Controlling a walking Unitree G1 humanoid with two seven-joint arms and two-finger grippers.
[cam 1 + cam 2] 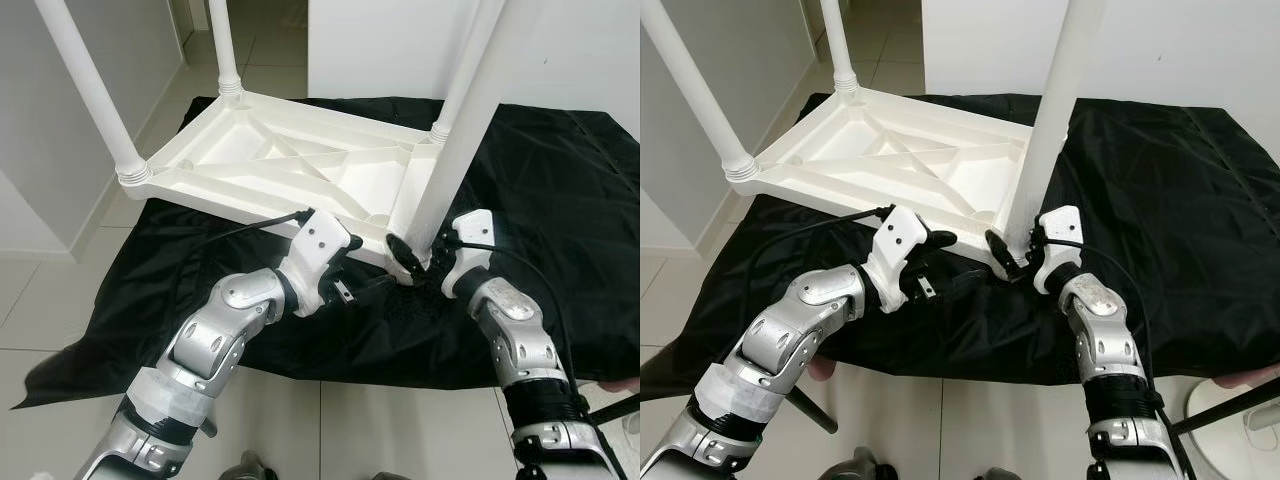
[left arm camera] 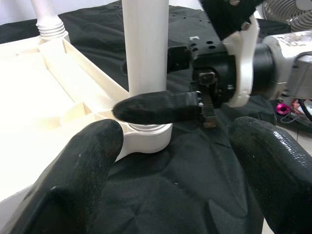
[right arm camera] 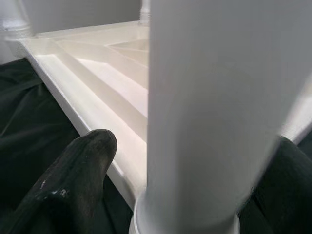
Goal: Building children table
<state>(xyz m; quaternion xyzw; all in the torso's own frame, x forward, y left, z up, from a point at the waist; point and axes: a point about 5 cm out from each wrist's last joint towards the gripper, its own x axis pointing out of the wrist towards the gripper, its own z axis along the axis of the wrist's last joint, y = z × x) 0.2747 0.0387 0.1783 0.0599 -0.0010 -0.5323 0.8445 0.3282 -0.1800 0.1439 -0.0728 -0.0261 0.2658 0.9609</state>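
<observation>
Children's table [image 1: 290, 165]: white plastic, lying upside down on a black cloth [image 1: 540, 200] spread over a table on the tiled floor [image 1: 60, 300]; its ribbed underside faces up.
Legs already standing: three white legs rise from corner sockets, one at the robot's near left [image 1: 95, 95], one at the far left [image 1: 225, 50], one at the far right [image 1: 470, 60].
Near-right leg [image 1: 455, 150]: upright in the corner socket [image 2: 146, 139] closest to the robot, its lower end sitting in the round collar there.
Right gripper [image 1: 410, 258]: at the base of the near-right leg, just above the socket; the jaws are open around that leg, one black finger [image 3: 73, 180] on each side of the white tube in the right wrist view.
Left gripper [image 2: 175, 161]: low over the black cloth just beside the same corner, aimed at the socket; its jaws are released, spread wide with nothing between them, near the table's edge but not gripping it.
Left arm [image 1: 215, 330]: reaching forward from the near left, a black cable [image 1: 240, 228] looping over its wrist.
Fan [image 2: 287, 17]: part of a grille shows in the left wrist view, beyond the right arm.
</observation>
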